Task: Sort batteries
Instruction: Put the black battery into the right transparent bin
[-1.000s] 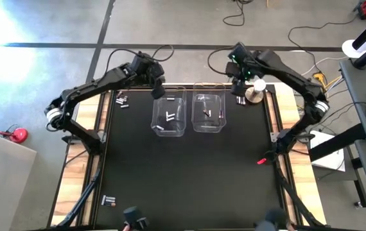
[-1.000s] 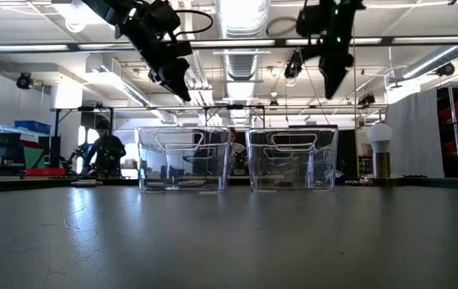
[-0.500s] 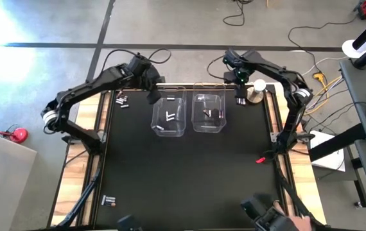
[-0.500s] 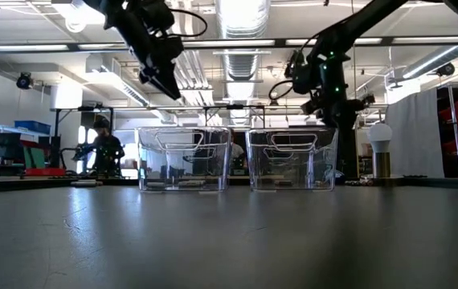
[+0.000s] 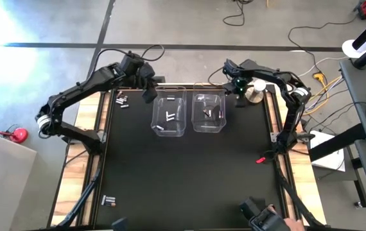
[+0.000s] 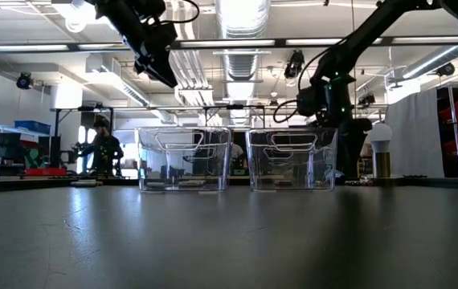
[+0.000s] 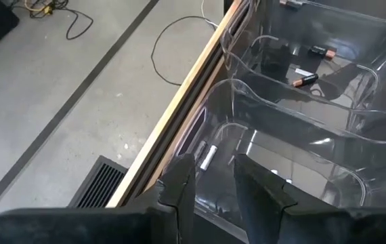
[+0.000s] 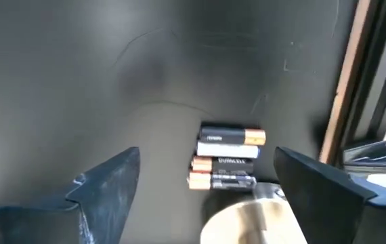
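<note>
Hovering spread, the right gripper (image 8: 206,186) faces batteries (image 8: 225,165) beside a round base (image 8: 254,220); left gripper (image 7: 210,179) narrowly parted.

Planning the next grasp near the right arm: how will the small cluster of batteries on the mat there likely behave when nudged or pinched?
The batteries are smooth little cylinders lying on their sides, so a nudge would probably roll them. They lie packed side by side, so pinching one likely disturbs its neighbours. The right end effector stands open around the cluster.

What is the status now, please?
Right hand open above small dark copper-ended batteries on black mat. Left hand empty, beside clear rectangular plastic bins. Round pale-topped object close by batteries.
</note>
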You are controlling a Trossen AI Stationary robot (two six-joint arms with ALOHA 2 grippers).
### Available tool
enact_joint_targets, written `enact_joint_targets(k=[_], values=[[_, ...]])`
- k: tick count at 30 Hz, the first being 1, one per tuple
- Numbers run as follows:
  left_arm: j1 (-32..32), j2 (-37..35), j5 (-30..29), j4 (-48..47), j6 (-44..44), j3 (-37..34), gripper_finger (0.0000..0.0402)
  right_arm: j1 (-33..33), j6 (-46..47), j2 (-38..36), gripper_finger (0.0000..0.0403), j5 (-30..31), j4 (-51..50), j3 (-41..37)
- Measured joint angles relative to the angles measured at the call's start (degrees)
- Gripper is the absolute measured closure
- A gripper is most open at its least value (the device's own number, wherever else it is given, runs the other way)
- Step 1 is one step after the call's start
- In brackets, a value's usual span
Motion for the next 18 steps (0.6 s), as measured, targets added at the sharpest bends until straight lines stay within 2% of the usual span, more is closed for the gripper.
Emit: enact_joint_targets(k=[8,14,18], values=[[-0.02,0.13,0.02,-0.2,-0.28,-0.02,0.0319,0.04,4.96,0.0,0.0076,2.16,7.66,-5.33],[-0.09,0.13,0.04,-0.29,-0.41,-0.02,0.0319,-1.52,8.0,0.26,0.0089,2.75,8.22,-5.16],[-0.09,0.13,0.06,-0.31,-1.52,-0.02,0.0319,-1.43,6.1,-0.71,0.0096,2.3,7.31,-4.13]])
